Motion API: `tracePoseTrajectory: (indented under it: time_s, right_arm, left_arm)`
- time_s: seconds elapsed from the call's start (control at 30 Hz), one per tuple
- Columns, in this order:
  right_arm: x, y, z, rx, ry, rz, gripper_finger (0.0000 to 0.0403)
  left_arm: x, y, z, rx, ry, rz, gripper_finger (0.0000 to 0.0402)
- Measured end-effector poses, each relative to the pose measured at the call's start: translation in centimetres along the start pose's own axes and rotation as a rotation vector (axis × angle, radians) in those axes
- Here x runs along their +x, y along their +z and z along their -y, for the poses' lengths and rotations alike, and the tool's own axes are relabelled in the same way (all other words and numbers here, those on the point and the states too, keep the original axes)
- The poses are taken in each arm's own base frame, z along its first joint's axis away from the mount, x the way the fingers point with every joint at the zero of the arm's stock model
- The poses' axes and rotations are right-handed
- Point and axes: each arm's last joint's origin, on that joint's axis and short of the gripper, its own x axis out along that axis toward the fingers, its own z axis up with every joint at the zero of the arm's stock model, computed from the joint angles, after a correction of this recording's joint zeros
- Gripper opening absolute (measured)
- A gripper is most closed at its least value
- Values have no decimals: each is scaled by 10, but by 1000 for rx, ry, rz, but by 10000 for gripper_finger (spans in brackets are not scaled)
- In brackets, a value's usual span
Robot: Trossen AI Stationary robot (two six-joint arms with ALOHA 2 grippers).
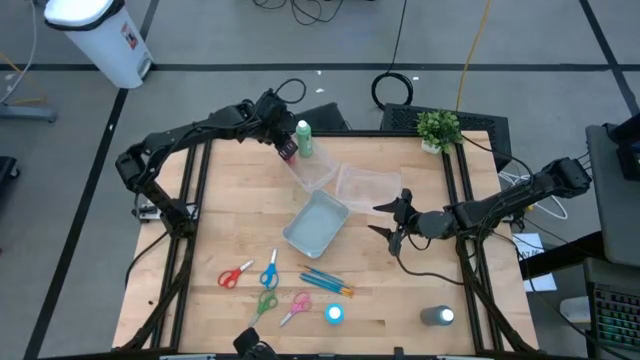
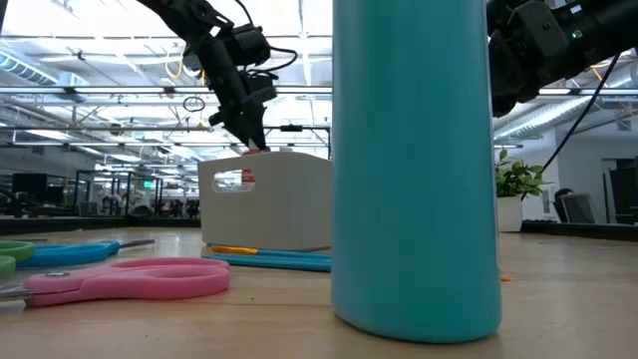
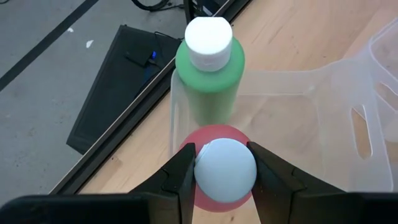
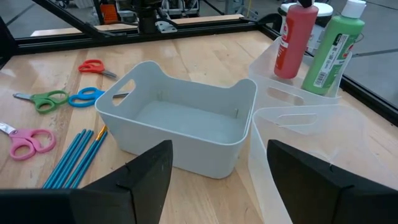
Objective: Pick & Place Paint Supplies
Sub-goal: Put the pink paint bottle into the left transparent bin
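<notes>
Wooden table (image 1: 230,240) from above: we see the left hand (image 1: 287,147) at the far clear tub (image 1: 318,172), beside the green bottle (image 1: 303,138); scissors, brushes (image 1: 327,283) and two bottles lie near the front edge. Level view: a light blue bottle (image 2: 414,170) fills the foreground. Left wrist: fingers clamp the red bottle's (image 3: 217,177) white cap. Right wrist: the right hand (image 4: 217,180) hangs open before the grey tub (image 4: 180,124).

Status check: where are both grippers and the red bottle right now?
Left gripper shut on red bottle cap, in clear tub beside green bottle. Right gripper open, waiting, empty. Nothing blocking.
</notes>
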Motion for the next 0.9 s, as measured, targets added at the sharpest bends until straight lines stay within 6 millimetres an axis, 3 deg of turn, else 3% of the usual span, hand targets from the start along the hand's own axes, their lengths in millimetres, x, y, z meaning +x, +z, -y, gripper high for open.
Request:
tracePoseTrajectory:
  time_s: [0.9]
  right_arm:
    - [0,0,0,0,0,0,251]
  left_arm:
    - [5,-1,0,-18,0,-9,121]
